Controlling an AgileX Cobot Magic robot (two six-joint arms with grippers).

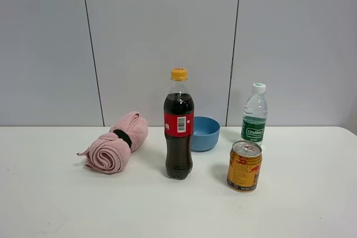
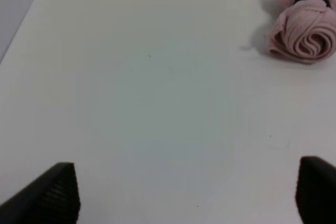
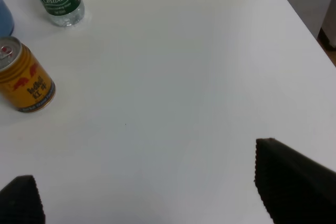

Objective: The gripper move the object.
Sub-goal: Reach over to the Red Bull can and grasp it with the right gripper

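Observation:
The gold-yellow can with red markings and a silver pull-tab top stands upright on the white table, right of centre and in front of the water bottle. It also shows in the right wrist view. Neither gripper shows in the exterior high view. My right gripper is open and empty above bare table, well apart from the can. My left gripper is open and empty above bare table on the left side.
A dark cola bottle stands at centre with a blue bowl behind it. A clear green-labelled water bottle stands behind the can. A rolled pink towel lies left. The table's right edge is near.

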